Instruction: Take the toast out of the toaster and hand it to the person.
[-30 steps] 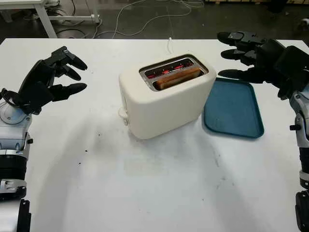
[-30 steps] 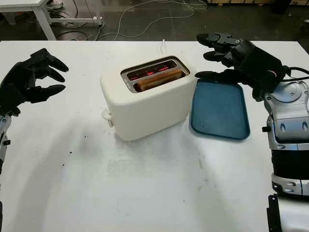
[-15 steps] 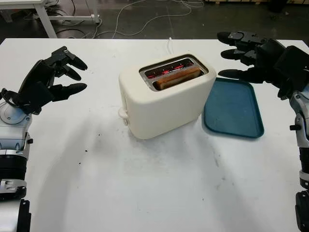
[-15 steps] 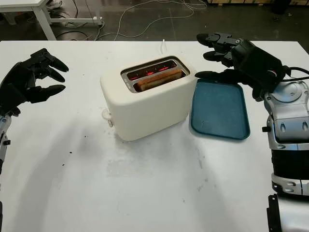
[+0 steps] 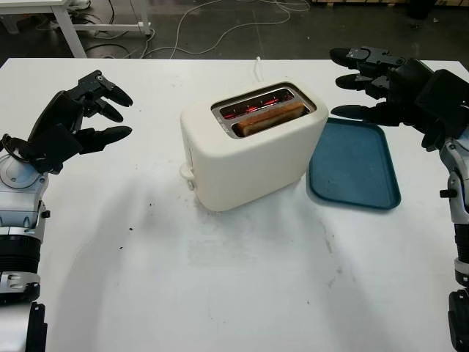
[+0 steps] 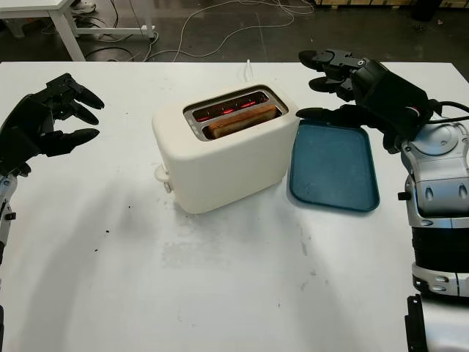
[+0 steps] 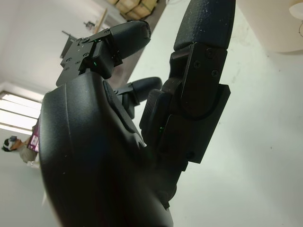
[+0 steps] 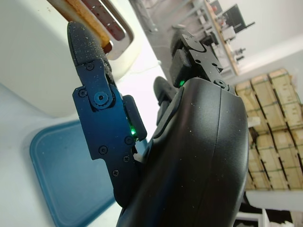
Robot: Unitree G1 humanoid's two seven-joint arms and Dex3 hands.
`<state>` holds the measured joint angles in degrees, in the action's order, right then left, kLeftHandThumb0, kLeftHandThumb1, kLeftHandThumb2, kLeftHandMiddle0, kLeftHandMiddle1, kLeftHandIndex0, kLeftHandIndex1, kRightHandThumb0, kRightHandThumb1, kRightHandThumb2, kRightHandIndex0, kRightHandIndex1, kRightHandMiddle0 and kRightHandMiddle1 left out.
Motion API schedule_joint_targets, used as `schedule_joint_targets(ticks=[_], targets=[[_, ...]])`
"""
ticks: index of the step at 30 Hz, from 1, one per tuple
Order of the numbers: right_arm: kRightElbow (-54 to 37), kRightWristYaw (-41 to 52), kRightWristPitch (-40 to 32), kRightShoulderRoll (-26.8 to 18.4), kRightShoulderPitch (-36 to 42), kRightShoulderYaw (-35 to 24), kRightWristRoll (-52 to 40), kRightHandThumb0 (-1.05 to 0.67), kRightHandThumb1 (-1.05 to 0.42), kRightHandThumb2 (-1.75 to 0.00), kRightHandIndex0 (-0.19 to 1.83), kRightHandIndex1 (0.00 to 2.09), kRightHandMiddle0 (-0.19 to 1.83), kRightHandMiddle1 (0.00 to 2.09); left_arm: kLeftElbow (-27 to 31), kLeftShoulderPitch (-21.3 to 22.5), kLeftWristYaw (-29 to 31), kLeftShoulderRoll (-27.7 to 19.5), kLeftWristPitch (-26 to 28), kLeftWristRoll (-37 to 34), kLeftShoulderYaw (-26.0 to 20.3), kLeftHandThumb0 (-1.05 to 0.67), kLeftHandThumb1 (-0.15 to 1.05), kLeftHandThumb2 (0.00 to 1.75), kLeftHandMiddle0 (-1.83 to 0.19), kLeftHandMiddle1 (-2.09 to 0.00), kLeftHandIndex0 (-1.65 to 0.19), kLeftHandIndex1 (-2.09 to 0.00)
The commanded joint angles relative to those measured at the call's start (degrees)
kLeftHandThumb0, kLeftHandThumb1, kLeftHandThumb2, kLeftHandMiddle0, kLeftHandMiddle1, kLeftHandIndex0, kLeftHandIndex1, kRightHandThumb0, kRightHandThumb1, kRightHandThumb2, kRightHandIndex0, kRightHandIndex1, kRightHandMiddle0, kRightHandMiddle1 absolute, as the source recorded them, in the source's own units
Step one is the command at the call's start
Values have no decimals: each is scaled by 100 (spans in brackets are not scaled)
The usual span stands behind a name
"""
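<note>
The toast [image 5: 270, 117] sits lowered in the near slot of the toaster [image 5: 249, 150] mid-tabletop [image 5: 242, 293], so your empty right hand [image 5: 381, 84], wide open above the blue tray [image 5: 355, 169], is nearest, while the empty left hand [image 5: 77, 121] hovers well apart.

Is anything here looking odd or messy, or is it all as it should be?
Mostly tidy. The toaster sits askew on the table, its slots glowing red with the toast inside. A few dark specks dot the table near the left hand.
</note>
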<state>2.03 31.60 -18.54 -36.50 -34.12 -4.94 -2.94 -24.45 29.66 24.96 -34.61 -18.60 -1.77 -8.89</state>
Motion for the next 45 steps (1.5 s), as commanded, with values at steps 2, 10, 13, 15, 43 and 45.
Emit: schedule_joint_targets(ticks=[2, 10, 13, 15, 43, 45], targets=[[-79, -30, 71, -12, 10, -38, -14, -66, -80, 0, 0, 66, 31, 5, 24, -30, 17, -36, -22, -33, -33, -105, 92, 16, -16, -155, -16, -144], [-62, -32, 88, -7, 9, -43, -25, -68, -80, 0, 0, 65, 30, 4, 45, -40, 6, -41, -13, -29, -39, -105, 92, 17, -16, -155, -16, -145], [-71, -31, 76, -3, 10, -51, -37, -66, -80, 0, 0, 66, 31, 5, -4, -25, 38, -23, -58, -74, -50, -105, 92, 16, -16, -155, -16, -144], [-86, -49, 40, -11, 6, -35, -10, -67, -80, 0, 0, 66, 31, 5, -36, -18, 39, -22, -82, -80, -49, -105, 92, 16, -15, -154, -16, -144], [-102, -56, 90, -8, 28, -18, 8, -66, -81, -1, 0, 68, 32, 6, -12, -29, 2, -19, -94, -58, -45, -105, 92, 17, -16, -155, -16, -144], [-80, -62, 108, 3, 25, -20, 12, -66, -80, 0, 0, 68, 32, 5, -15, -26, 7, -16, -86, -66, -46, -105, 92, 17, -16, -155, -16, -145]])
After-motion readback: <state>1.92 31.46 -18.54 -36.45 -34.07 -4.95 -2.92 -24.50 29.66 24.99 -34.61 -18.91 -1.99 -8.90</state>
